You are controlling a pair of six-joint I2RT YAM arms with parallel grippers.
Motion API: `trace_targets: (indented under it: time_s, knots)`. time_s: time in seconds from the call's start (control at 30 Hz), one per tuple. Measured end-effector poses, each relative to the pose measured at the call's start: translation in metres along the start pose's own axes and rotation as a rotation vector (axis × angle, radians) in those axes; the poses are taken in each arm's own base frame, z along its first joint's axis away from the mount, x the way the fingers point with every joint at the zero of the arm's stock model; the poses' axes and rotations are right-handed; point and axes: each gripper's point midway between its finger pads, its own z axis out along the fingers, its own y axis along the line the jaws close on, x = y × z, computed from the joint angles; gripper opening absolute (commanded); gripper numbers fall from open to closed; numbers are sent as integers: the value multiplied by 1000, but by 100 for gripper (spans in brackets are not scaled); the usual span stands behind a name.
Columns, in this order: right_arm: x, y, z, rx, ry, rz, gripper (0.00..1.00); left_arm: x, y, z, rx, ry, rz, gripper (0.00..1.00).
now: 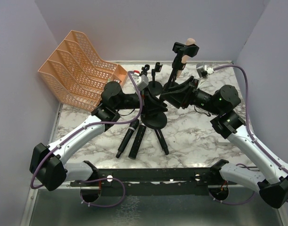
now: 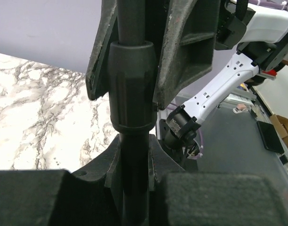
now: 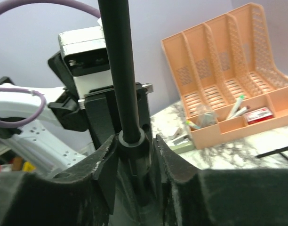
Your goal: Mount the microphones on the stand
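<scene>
The black stand (image 1: 152, 120) is held up with its round base above the table, its pole (image 2: 132, 70) rising between both grippers. My left gripper (image 1: 152, 100) (image 2: 133, 150) is shut on the pole. My right gripper (image 1: 165, 96) (image 3: 134, 141) is shut on the pole's collar (image 3: 132, 139), just above the left one. The pale pink microphone (image 1: 182, 61) sits behind the clip at the stand's top. Three microphones lie on the table in front of the base: a black one with a grey mesh head (image 1: 126, 138), a black one (image 1: 137, 140) and another black one (image 1: 161, 141).
An orange mesh file organiser (image 1: 80, 66) (image 3: 228, 84) stands at the back left, with pens and small items in its front tray. Two empty clips (image 1: 151, 69) stick up behind the stand. Enclosure walls close in the left, back and right sides.
</scene>
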Motion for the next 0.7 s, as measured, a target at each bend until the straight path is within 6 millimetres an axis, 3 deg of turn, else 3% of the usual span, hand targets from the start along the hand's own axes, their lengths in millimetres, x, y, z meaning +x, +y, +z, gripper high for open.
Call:
trace_targets:
  time_s: [0.17, 0.43, 0.7]
  knots:
    - [1, 3, 6, -51, 9, -19, 2, -5, 1, -1, -1, -3, 4, 0]
    - [0, -23, 16, 27, -9, -74, 1, -8, 33, 2, -152, -28, -8, 0]
    - [5, -87, 30, 300, -34, -32, 1, 0, 96, 3, -415, -43, -15, 0]
